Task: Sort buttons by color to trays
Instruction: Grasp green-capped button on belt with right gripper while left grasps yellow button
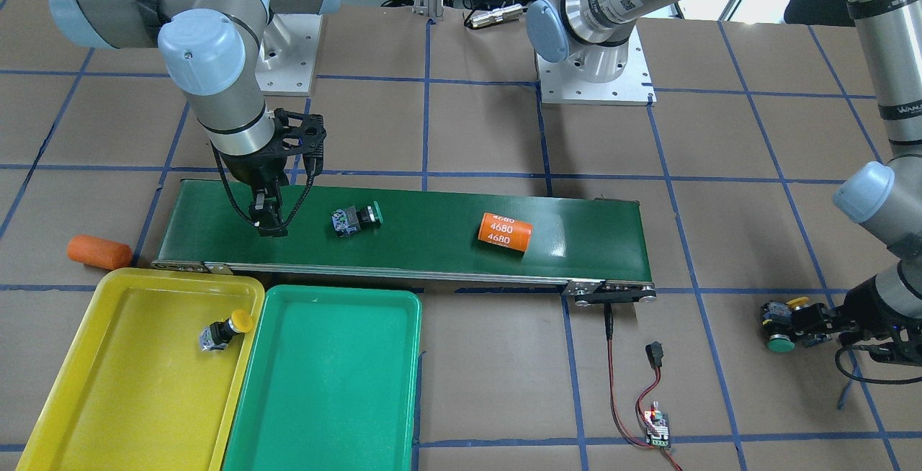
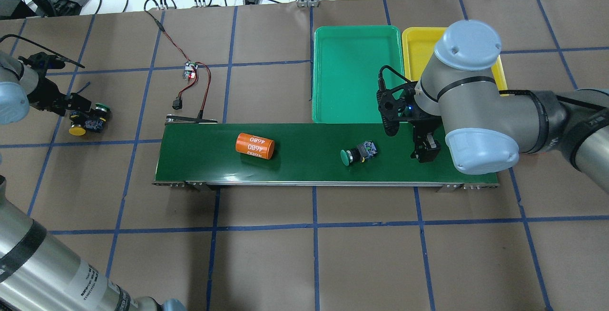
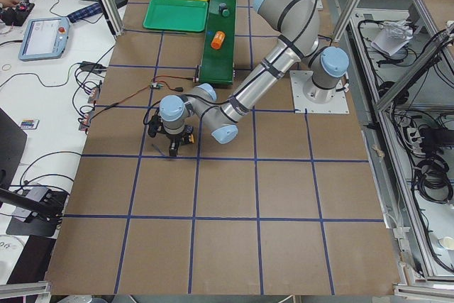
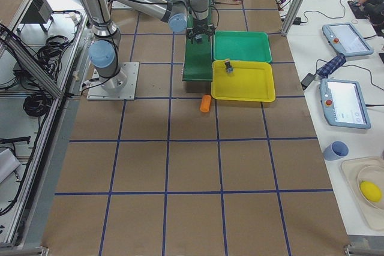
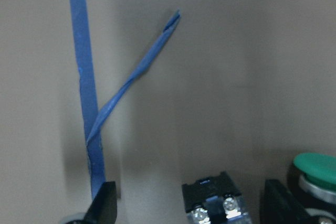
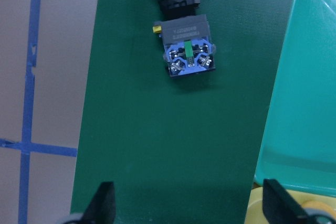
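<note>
Status, my read: 1 of 4 sorted. Belt (image 1: pixel 432 248) is the reference. Yellow tray (image 1: pixel 108 413) and green tray (image 1: pixel 324 399) sit side by side, just off the belt's long edge away from the robot, at its right-arm end. Yellow tray holds one yellow button (image 1: pixel 225 330), near the corner closest to the belt. No button in the green tray yet. Right gripper (image 6: pixel 189 203) hangs low over that end of the belt, jaws apart, nothing between them. Green button (image 1: pixel 354 219) lies on its side on the belt just beside it, likely next pick. Left gripper (image 5: pixel 192 203) is low on the table, well off the belt's other end, jaws apart around the body of one of the last two buttons (image 1: pixel 781 323), one yellow cap, one green, not clamped. Distractors: "4680" cylinder (image 1: pixel 504 232) mid-belt, plain orange cylinder (image 1: pixel 99 251) just off the tray end. Table (image 2: pixel 266 254) is brown paper with a blue tape grid; controller board (image 1: pixel 657 428) is wired to the belt. Benches with pendants and cables border the table.
</note>
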Controlling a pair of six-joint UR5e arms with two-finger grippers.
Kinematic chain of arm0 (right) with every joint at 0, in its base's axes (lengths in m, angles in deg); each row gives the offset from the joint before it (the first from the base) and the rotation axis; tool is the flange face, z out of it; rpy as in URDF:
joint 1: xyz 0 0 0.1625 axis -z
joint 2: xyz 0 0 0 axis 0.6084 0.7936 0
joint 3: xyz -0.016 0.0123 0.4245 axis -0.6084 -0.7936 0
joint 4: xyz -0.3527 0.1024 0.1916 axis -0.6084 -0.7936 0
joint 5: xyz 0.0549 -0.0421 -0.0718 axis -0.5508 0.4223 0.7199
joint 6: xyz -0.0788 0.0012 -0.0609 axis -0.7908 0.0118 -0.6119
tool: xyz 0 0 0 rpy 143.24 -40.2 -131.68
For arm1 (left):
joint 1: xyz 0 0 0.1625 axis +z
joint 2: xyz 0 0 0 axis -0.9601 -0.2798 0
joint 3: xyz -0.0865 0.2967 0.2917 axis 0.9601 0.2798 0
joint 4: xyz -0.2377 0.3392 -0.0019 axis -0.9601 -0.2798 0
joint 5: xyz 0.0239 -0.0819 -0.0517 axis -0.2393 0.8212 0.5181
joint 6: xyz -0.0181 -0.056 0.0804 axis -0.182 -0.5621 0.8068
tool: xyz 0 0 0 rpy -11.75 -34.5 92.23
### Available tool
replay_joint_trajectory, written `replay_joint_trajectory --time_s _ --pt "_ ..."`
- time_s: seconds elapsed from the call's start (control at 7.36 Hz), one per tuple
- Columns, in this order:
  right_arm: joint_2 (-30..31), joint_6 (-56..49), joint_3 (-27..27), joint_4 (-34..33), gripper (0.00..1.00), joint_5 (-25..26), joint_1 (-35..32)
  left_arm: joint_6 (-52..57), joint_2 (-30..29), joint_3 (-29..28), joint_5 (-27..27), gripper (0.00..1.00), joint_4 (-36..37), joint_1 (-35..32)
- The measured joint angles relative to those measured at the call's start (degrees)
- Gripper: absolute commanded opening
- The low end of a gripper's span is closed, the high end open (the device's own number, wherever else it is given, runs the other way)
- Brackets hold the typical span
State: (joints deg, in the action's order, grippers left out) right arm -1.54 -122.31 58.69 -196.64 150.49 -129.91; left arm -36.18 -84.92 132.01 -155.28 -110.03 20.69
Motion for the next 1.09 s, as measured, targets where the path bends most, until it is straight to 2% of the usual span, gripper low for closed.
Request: replay_joint_trajectory --time_s 0.14,0.27,0.41,0.82,1.09 --pt "0.1 3.8 1.4 -0.5 1.00 0.1 0.1 -1.1 0.2 -0.2 -0.3 0.39 -1.9 0.1" --pt "0.3 5.5 2.6 -1.0 1.00 0.1 0.1 -3.5 0.5 -0.6 -0.5 0.14 -4.7 0.1" --pt "0.3 6.0 3.2 -1.6 1.00 0.1 0.1 -5.4 0.9 -0.8 -0.5 0.08 -6.3 0.0" --pt "0.1 6.4 3.7 -2.4 1.00 0.1 0.1 -13.3 2.2 -1.1 -1.0 0.06 -7.6 -0.2" --pt "0.0 6.3 3.8 -2.4 1.00 0.1 0.1 -21.8 6.1 -0.9 -1.5 0.06 -12.2 -1.5"
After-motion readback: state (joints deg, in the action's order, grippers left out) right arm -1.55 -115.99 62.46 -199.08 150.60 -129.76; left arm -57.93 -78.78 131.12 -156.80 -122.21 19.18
